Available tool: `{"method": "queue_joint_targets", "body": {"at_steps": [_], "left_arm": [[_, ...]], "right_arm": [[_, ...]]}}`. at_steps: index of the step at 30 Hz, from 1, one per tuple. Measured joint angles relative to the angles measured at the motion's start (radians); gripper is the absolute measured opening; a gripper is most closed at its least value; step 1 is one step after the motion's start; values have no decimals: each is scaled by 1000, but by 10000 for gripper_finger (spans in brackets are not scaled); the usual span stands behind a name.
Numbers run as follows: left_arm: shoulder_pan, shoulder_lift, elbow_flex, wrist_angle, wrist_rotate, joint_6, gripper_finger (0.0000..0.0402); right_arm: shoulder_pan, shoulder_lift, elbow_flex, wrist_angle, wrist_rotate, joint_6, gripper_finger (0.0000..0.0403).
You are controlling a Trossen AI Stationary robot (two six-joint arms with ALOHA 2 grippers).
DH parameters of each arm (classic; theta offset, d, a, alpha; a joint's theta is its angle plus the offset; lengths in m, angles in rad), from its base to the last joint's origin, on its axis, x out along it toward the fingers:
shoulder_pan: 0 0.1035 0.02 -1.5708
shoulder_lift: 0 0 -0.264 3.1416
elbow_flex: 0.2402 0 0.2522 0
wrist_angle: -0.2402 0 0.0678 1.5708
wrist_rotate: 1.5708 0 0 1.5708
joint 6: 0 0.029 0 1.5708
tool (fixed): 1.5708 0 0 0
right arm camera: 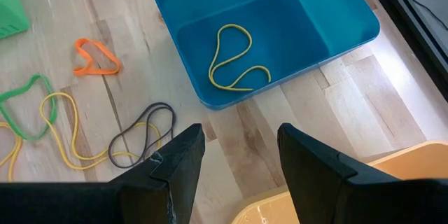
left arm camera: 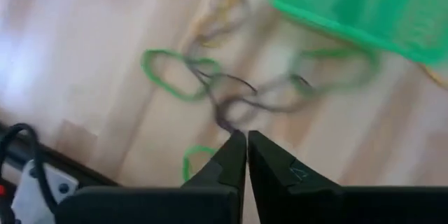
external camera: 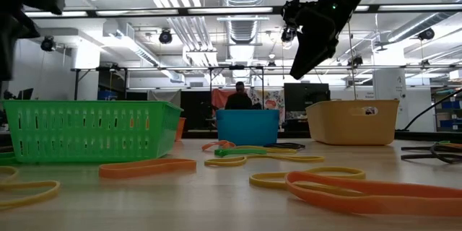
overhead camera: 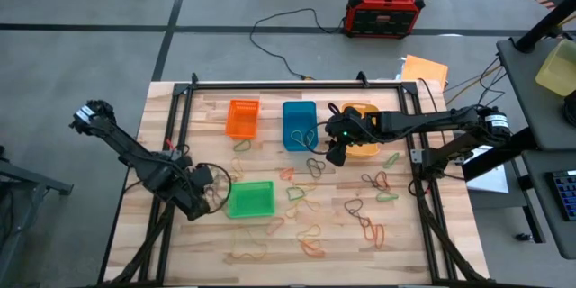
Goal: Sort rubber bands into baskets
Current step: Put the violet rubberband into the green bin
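The left gripper is pinched shut with a tangle of rubber bands just past its tips, so open up first, then pinch only one, while the right gripper waits open beside the blue basket.

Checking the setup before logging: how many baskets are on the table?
4. The orange basket, blue basket and yellow-orange basket sit in a row along the far side; the green basket sits nearer, by the left gripper. None looks hidden.
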Motion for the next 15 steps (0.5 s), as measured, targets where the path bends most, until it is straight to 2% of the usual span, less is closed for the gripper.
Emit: {"method": "queue_joint_targets", "body": {"at_steps": [4, 10, 15], "left_arm": [[45, 0, -90, 47, -15, -78, 26], [127, -1, -222, 258, -4, -67, 75], [198, -1, -279, 289, 22, -104, 99]], "right_arm": [[0, 0, 0, 0, 0, -2, 178], [0, 0, 0, 1, -3, -3, 178], [0, 0, 0, 1, -4, -3, 178]]}}
